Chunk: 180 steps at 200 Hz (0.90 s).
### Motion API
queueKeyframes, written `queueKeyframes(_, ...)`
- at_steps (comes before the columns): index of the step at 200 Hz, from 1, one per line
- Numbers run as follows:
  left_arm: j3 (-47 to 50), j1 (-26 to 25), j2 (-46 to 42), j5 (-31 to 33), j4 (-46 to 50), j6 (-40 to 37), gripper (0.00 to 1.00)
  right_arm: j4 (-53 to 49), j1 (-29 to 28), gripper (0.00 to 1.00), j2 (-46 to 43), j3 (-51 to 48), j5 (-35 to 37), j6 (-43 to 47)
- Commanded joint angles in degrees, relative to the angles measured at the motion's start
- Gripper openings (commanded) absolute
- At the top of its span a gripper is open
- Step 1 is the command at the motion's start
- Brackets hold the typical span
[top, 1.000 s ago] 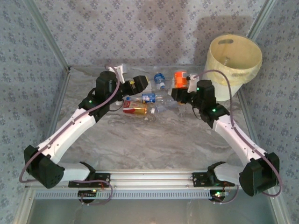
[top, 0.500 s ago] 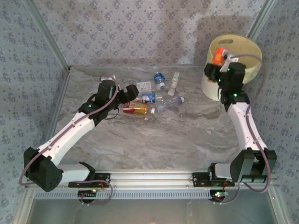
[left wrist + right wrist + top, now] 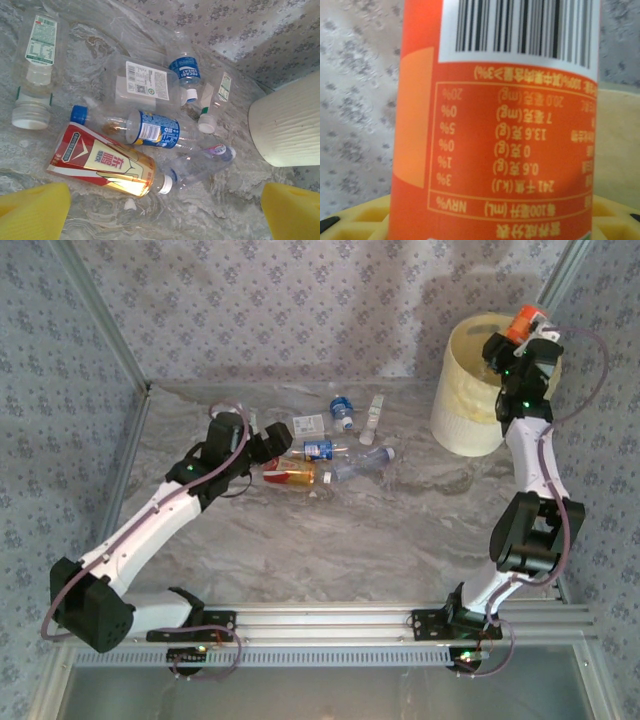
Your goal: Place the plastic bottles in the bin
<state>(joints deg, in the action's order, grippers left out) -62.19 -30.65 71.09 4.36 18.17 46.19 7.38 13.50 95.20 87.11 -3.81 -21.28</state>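
Your right gripper (image 3: 517,335) is clamped on the orange-labelled bottle (image 3: 524,320), up over the rim of the bin (image 3: 470,390), not yet dropped. Your left gripper (image 3: 283,440) hangs wide open above roughly seven bottles (image 3: 150,127) lying on the table (image 3: 330,540). You can't tell what the bin holds.

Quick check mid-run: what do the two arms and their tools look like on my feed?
The left arm and right arm have white shells, black joint housings, small green lights and a grey-purple cable looped alongside. Black bases sit on a silver rail. The left tool has yellow finger pads; the right tool shows yellow, grid-ribbed pads too.
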Motion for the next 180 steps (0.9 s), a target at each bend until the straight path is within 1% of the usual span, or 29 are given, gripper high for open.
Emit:
queueKeyframes(1, 0.63, 0.82, -1.77, 0.60, 0.86, 1.09, 0.98, 0.41, 1.00, 0.44, 2.17, 5.00, 4.24, 2.84)
queueKeyframes(25, 0.84, 1.20, -1.74, 0.44, 1.11, 1.28, 0.98, -2.91, 1.19, 0.50, 5.41, 8.41, 8.54, 8.73)
queueKeyframes(58, 1.35, 1.74, -1.59, 0.56, 1.85, 1.88, 0.98, -8.13, 1.19, 0.65, 8.96, 13.37, 15.56, 14.27)
queueKeyframes(89, 1.77, 2.24, -1.22, 0.42, 2.04, 2.73, 0.98, -12.15, 1.24, 0.79, 10.02, 16.45, 22.52, 15.80)
queueKeyframes(97, 1.81, 2.35, -1.06, 0.26, 2.04, 2.88, 0.98, -12.61, 1.18, 0.82, 9.93, 16.68, 23.09, 15.83)
queueKeyframes(180, 2.70, 3.35, 0.05, -0.82, 2.36, 3.55, 0.98, -14.90, 0.23, 0.84, 6.60, 15.74, 23.57, 17.07)
